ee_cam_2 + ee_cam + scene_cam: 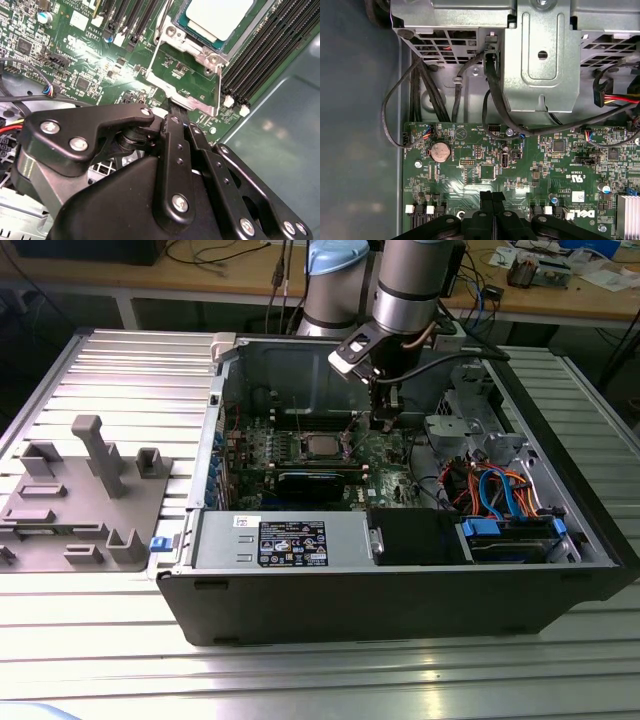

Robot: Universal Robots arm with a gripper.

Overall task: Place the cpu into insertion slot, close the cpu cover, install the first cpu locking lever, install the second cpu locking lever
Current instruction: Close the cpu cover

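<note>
End effector (176, 114), fingers together, sits at the edge of the open thin silvery cpu cover frame (190, 100). Small silvery-grey square cpu (217, 17) looks seated already, so I'd say it's cover-closing time, and that wants a gentle swing-over.

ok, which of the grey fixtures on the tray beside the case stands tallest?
The post with the crossbar top; it rises well above the others, which are all short blocks.

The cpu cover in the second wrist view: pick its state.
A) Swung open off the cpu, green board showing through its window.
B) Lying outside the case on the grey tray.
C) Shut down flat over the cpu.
A: the cpu cover is swung clear of the cpu, which lies bare in the insertion slot. Green board shows through the cover's window, and the gripper is at its free edge.
</note>
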